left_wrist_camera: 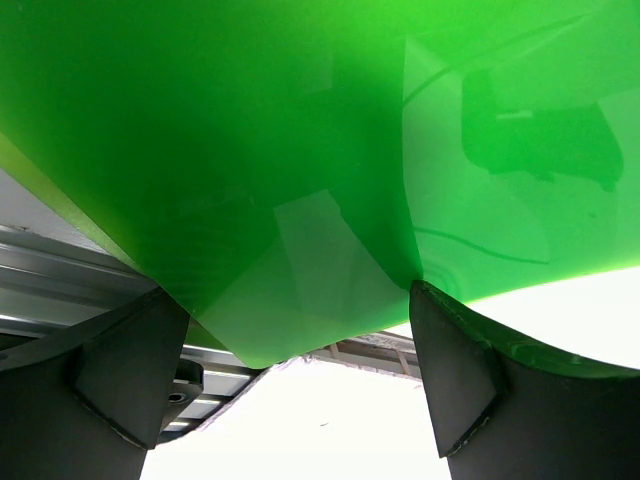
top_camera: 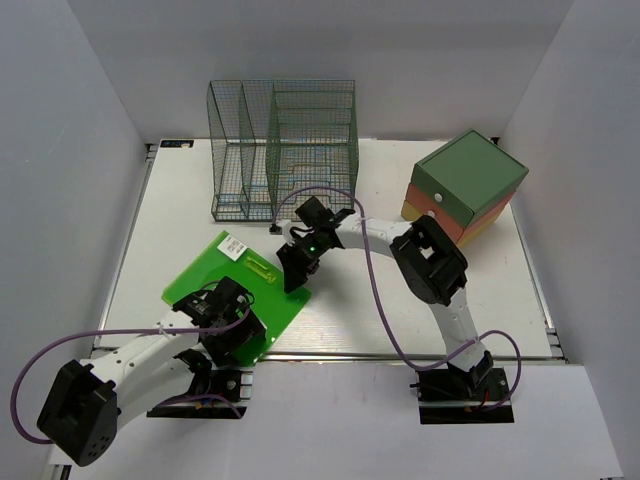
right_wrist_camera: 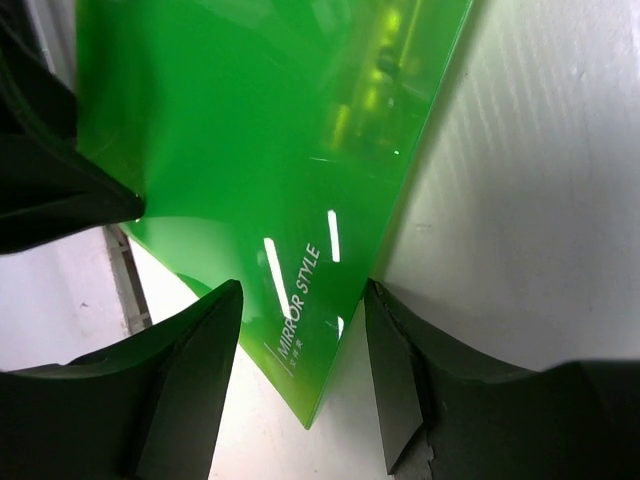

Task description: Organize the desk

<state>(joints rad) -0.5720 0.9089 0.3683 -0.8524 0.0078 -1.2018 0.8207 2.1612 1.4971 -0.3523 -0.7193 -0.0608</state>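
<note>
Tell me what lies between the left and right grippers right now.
Only the green folder: in the top view it covers the desk from the left gripper to the right gripper, with nothing else on that stretch.

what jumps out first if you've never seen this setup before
A glossy bright green sheet lies left of centre on the white desk, with one of its corners between each arm's jaws. Behind it a green wire-mesh rack stands at the far edge. A green-topped drawer box sits at the far right corner.
</note>
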